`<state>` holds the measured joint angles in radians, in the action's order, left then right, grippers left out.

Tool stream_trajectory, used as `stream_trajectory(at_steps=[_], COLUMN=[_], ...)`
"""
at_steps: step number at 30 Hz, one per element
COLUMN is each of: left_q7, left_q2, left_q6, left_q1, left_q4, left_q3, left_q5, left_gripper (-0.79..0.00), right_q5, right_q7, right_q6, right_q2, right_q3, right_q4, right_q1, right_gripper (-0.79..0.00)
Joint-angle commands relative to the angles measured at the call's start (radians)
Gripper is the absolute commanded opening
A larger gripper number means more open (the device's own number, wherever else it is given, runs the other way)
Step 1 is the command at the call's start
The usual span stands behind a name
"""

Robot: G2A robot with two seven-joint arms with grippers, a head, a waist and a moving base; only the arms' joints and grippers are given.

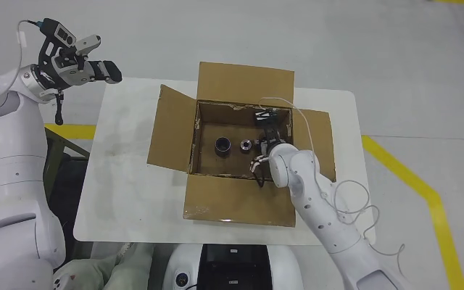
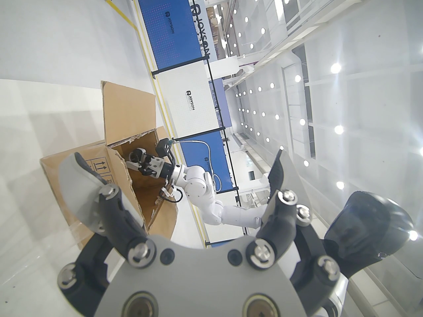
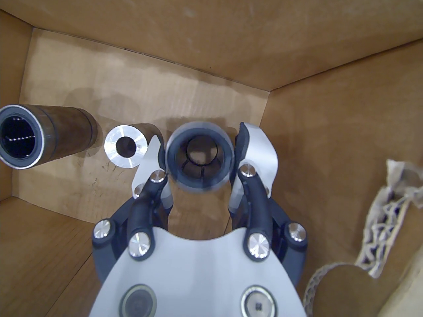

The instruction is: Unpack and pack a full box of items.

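Note:
An open cardboard box (image 1: 243,81) stands on the white table (image 1: 123,181). On its floor (image 3: 198,93) stand a large brown cylinder (image 3: 49,140) (image 1: 222,146) and a smaller silver bush (image 3: 125,146) (image 1: 246,144), both upright. My right gripper (image 3: 201,135) (image 1: 259,154) is down inside the box, opening around a dark hollow sleeve (image 3: 200,156) that looks blurred, right beside the silver bush. My left gripper (image 2: 178,179) (image 1: 109,70) is held high off the table's far left corner, open with nothing between its fingers.
The box's four flaps are folded outward; the near one (image 1: 239,199) and the left one (image 1: 170,127) lie over the table. Torn cardboard (image 3: 380,199) hangs by the right gripper. The box walls (image 3: 330,100) stand close around it. Bare tabletop lies left of the box.

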<state>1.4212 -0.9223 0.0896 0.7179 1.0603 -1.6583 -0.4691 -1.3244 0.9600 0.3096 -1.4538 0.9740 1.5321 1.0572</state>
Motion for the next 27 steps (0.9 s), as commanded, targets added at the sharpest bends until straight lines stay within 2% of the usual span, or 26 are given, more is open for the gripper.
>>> stream_trajectory(at_steps=[1, 2, 9, 18, 27], left_q7=[0.000, 0.000, 0.000, 0.000, 0.000], left_q2=[0.000, 0.000, 0.000, 0.000, 0.000], left_q6=[0.000, 0.000, 0.000, 0.000, 0.000], left_q1=[0.000, 0.000, 0.000, 0.000, 0.000], left_q4=[0.000, 0.000, 0.000, 0.000, 0.000], left_q3=[0.000, 0.000, 0.000, 0.000, 0.000], left_q5=[0.000, 0.000, 0.000, 0.000, 0.000], left_gripper=[0.000, 0.000, 0.000, 0.000, 0.000], right_q5=[-0.004, -0.005, -0.012, 0.018, 0.165], right_q7=[0.001, 0.003, 0.006, 0.029, 0.040], right_q6=[-0.001, 0.000, -0.007, -0.064, -0.143], right_q2=[0.000, -0.001, 0.000, 0.009, 0.022], right_q3=[0.003, 0.004, 0.024, 0.070, 0.151], right_q4=[0.005, 0.009, 0.071, 0.262, 0.425], right_q1=[0.004, 0.006, 0.029, 0.100, 0.195], right_gripper=[-0.308, -0.283, -0.277, -0.240, -0.305])
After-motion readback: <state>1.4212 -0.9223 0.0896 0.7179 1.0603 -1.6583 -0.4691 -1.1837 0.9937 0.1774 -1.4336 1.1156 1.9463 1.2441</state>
